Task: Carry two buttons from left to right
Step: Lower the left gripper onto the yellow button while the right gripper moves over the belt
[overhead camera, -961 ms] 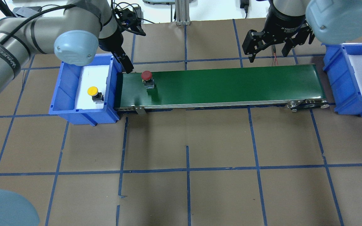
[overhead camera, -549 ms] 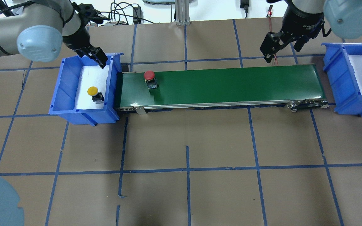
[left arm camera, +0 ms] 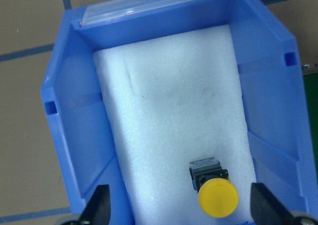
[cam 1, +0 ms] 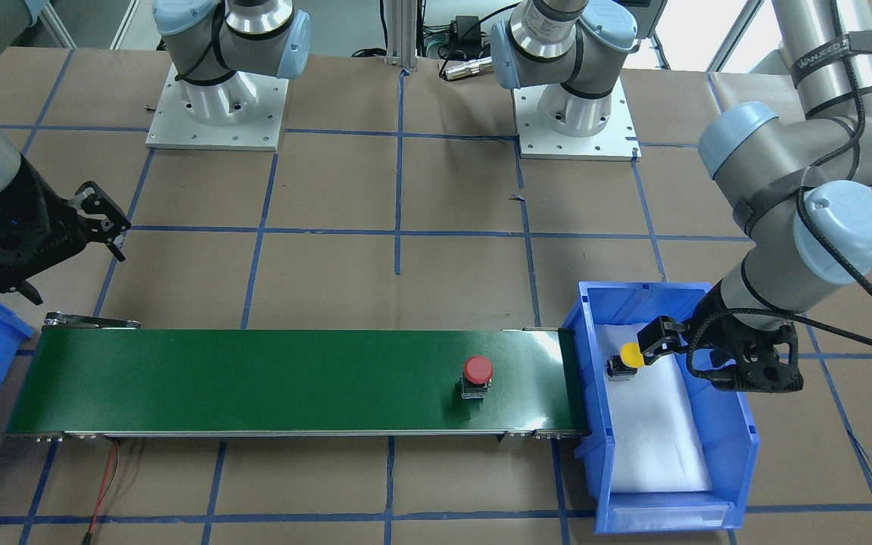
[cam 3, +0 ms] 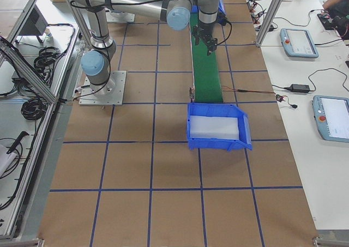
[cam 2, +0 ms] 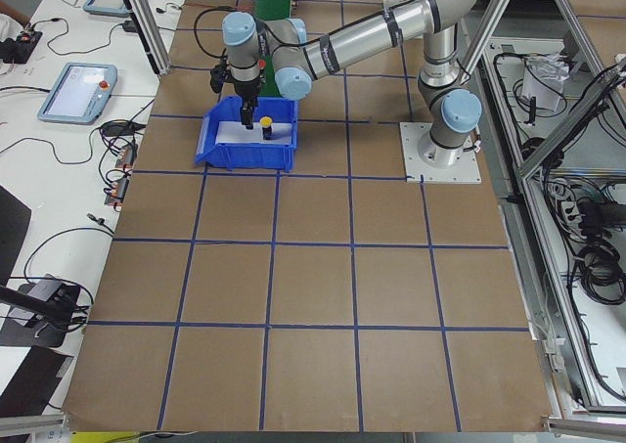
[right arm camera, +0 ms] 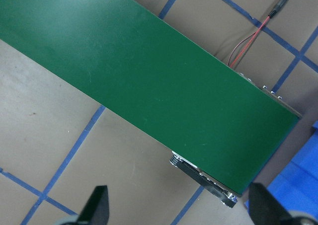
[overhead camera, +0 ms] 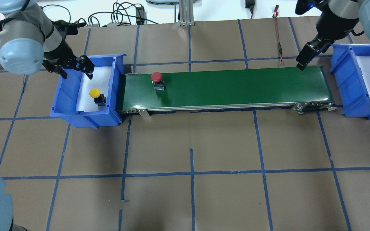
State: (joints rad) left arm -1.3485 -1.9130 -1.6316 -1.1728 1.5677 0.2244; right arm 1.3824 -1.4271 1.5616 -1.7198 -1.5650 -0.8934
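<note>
The yellow button point(overhead camera: 94, 93) stands on white foam in the left blue bin point(overhead camera: 63, 96). It also shows in the left wrist view point(left arm camera: 217, 197) and the front view point(cam 1: 630, 354). My left gripper point(overhead camera: 75, 71) is open and empty, above the bin's far half; the button lies below and between its fingertips point(left arm camera: 99, 205). The red button point(overhead camera: 156, 77) stands upright on the green conveyor belt point(overhead camera: 236, 85) near its left end, and shows in the front view point(cam 1: 477, 369). My right gripper point(overhead camera: 304, 57) is open and empty, above the belt's right end point(right arm camera: 149, 81).
The right blue bin point(overhead camera: 348, 83), lined with white foam and holding nothing, stands past the belt's right end. A red wire point(overhead camera: 278, 38) lies behind the belt. Brown paper with blue tape lines covers the table point(overhead camera: 191, 144).
My left gripper has swung left, from the belt's left end to above the left bin. My right gripper has moved right towards the belt's end. The red button has shifted slightly right on the belt.
</note>
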